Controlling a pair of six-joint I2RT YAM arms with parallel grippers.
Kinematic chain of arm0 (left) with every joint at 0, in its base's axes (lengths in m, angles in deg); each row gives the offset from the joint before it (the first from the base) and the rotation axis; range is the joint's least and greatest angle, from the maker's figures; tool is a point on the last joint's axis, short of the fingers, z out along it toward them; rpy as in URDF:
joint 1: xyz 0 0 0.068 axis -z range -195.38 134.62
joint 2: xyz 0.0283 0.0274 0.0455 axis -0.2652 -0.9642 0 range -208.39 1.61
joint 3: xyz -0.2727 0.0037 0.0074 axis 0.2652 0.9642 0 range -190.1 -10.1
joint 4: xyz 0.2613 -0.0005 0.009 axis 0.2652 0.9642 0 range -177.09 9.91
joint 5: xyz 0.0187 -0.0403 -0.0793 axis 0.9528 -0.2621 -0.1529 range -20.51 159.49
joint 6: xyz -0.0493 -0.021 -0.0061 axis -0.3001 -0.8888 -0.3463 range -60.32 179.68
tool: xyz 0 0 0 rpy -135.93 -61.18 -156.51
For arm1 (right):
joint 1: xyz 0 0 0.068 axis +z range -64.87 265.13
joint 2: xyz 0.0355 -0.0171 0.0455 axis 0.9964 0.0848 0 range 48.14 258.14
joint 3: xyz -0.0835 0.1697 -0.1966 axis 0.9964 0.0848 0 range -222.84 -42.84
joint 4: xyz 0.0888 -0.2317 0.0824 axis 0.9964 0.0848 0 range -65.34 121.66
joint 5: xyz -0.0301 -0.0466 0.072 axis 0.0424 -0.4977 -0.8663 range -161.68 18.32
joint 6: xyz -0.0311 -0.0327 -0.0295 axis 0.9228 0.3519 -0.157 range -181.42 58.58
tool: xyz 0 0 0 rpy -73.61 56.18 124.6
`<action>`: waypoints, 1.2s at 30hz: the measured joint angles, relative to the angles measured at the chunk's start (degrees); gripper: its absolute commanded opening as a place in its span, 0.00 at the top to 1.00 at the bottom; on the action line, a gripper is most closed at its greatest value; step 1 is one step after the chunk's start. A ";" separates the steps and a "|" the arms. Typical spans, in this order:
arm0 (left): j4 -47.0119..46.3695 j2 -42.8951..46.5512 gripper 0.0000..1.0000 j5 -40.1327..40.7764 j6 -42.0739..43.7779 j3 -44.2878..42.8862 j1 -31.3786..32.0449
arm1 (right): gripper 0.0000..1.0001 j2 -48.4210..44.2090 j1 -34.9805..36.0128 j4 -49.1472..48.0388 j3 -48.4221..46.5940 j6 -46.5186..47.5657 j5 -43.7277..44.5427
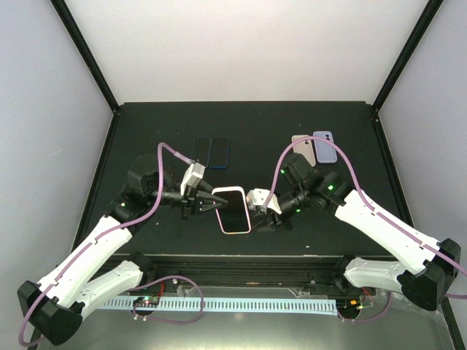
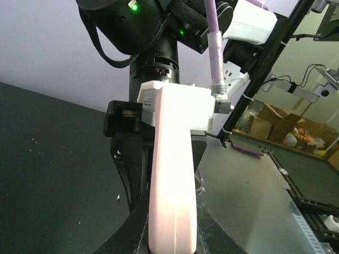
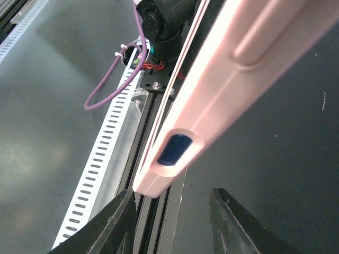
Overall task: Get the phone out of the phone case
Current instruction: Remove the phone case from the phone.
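Left wrist, left fingers (image 2: 128, 241) clamping smooth pink rounded case (image 2: 169, 174), right fingers (image 3: 114, 227) parted

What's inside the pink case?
A phone sits inside the pink case, with its dark screen facing up. On one edge, a blue bit shows through a hole, probably the phone's side. The phone's back is hidden by the case.
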 measured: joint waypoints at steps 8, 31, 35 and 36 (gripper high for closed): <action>-2.12 -0.33 0.98 -1.68 -1.49 0.79 -0.59 | 0.66 1.01 0.81 0.33 0.04 2.75 -0.98; -9.05 -0.90 0.98 -3.19 -8.83 2.34 -1.05 | 0.88 -1.88 1.18 -0.04 0.50 2.49 -2.25; -11.13 -1.09 0.98 -3.67 -11.50 2.49 -1.07 | 0.89 -2.03 1.18 0.72 -0.22 4.33 -2.21; -11.69 -1.07 0.98 -3.74 -12.20 2.64 -1.07 | 0.89 -2.25 1.18 0.74 -0.20 4.87 -2.03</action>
